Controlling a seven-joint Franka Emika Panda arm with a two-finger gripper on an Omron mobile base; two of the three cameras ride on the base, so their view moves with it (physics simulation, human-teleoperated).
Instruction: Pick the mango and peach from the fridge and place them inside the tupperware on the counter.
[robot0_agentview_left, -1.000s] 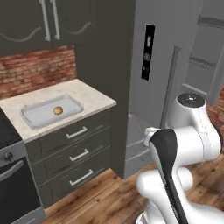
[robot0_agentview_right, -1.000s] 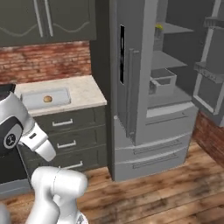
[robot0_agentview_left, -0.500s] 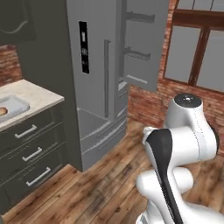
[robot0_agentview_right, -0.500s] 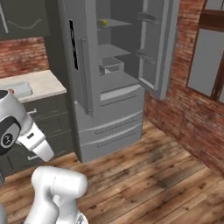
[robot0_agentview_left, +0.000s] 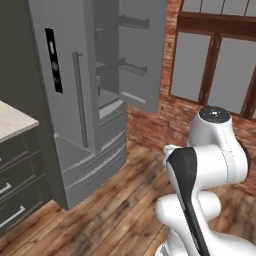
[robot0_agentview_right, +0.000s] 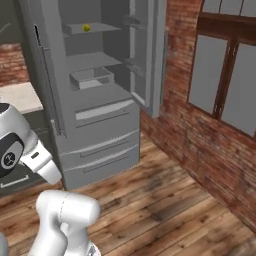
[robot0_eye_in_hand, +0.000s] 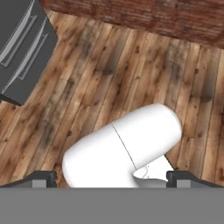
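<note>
Nearest you, the gripper (robot0_eye_in_hand: 112, 177) points down at the wooden floor (robot0_eye_in_hand: 131, 70), jaws spread wide and holding nothing, the arm tucked for travel. Beyond stands the fridge (robot0_agentview_right: 95, 100), its right door (robot0_agentview_right: 147, 55) swung open for access. Farthest, a small yellow fruit, probably the mango (robot0_agentview_right: 86, 28), sits on the top shelf (robot0_agentview_right: 92, 27); you cannot see the peach.

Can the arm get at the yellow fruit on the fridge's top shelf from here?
Probably not yet. The fridge door is open and the yellow fruit sits uncovered on its high shelf, but the gripper, fingers apart, points down at the wood floor, away from the fridge.
</note>
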